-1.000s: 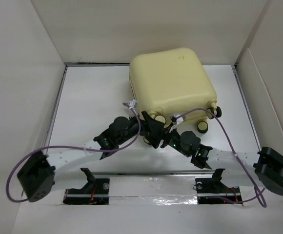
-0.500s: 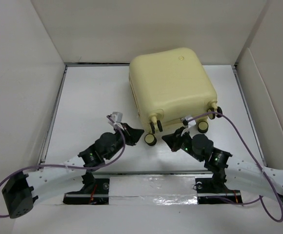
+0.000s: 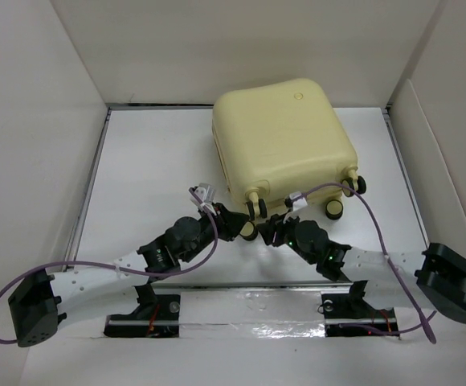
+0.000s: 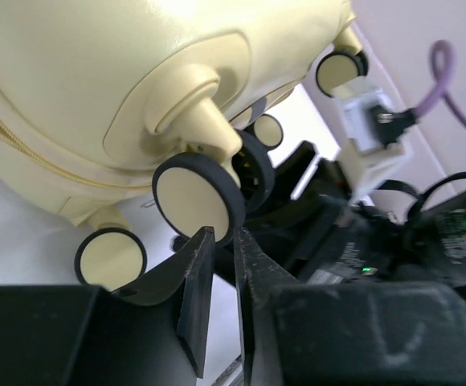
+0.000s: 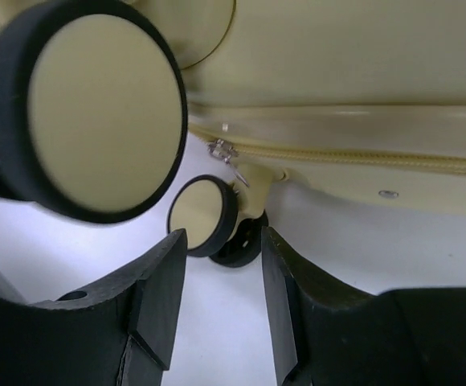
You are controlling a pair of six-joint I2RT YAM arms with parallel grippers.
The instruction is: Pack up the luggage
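While the luggage [image 3: 285, 137] lies closed on the far right of the table [image 3: 153, 161], wheel end toward the near side, both arms meet there. The left gripper [image 4: 223, 235] is narrowed to a thin slit just under one caster [image 4: 194, 197] — the right gripper [image 5: 223, 237] stands moderately spread, nothing between its fingers.

We are finding the luggage [image 3: 285, 141] lying closed on its broad side, upper centre-right of the overhead frame. Its pale-yellow shell is showing rounded corners, and its cream-and-black caster wheels [image 3: 333, 210] are pointing toward the lower edge.
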